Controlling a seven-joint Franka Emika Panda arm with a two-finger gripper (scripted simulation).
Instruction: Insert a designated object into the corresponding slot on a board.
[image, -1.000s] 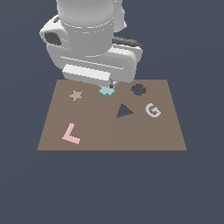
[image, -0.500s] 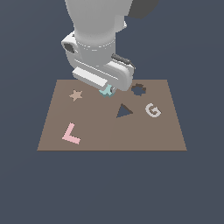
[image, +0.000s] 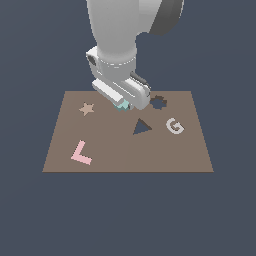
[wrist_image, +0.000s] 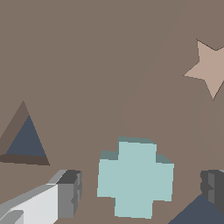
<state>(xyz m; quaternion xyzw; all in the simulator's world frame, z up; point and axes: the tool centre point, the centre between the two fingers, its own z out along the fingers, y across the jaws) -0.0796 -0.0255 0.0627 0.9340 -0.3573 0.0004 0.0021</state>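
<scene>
The pale teal cross-shaped piece (wrist_image: 134, 177) lies flat on the brown board (image: 115, 150). In the exterior view only its edge (image: 122, 105) shows under the hand. My gripper (image: 123, 101) is low over it and open. In the wrist view the gripper (wrist_image: 142, 189) straddles the piece, with one finger (wrist_image: 70, 192) and the other finger (wrist_image: 213, 186) on either side, each with a gap to the piece. The dark scalloped slot (image: 158, 102) lies just to the exterior view's right of the gripper and holds nothing.
On the board are a tan star (image: 86, 108), a pink L (image: 81, 153), a white G (image: 174, 126) and a dark triangular cutout (image: 141, 127). The star (wrist_image: 210, 68) and the triangle (wrist_image: 26, 140) also show in the wrist view.
The arm has swung more upright and the hand has turned and come down over the teal piece. The teal piece has not moved.
</scene>
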